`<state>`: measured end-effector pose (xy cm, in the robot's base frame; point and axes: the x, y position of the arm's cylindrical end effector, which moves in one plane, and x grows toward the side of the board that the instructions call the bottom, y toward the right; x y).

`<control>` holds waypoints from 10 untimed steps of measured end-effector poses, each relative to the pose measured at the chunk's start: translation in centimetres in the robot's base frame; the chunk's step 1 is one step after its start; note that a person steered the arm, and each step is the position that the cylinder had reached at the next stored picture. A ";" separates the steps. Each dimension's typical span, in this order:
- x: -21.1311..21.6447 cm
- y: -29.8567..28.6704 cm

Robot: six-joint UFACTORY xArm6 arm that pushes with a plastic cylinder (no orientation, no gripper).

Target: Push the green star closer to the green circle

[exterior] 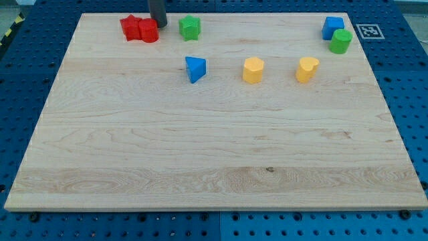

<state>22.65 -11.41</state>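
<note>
The green star [190, 27] lies near the view's top, left of centre. The green circle [340, 41] stands at the view's top right, touching a blue block [332, 27]. My tip [162, 25] comes down from the view's top edge and rests just left of the green star, with a small gap between them. It is right beside the red blocks [140, 29], at their right side.
A blue triangle [195, 68], a yellow hexagon-like block [253, 69] and a yellow heart-like block [307, 69] stand in a row below the star's level. The wooden board [214, 147] sits on a blue pegboard table. A marker tag [367, 31] lies off the board's top right corner.
</note>
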 end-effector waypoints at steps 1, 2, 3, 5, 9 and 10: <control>0.1 3.3; 1.8 6.6; 3.5 7.8; 6.8 7.8; 10.1 17.0; 10.7 20.2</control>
<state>33.36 8.79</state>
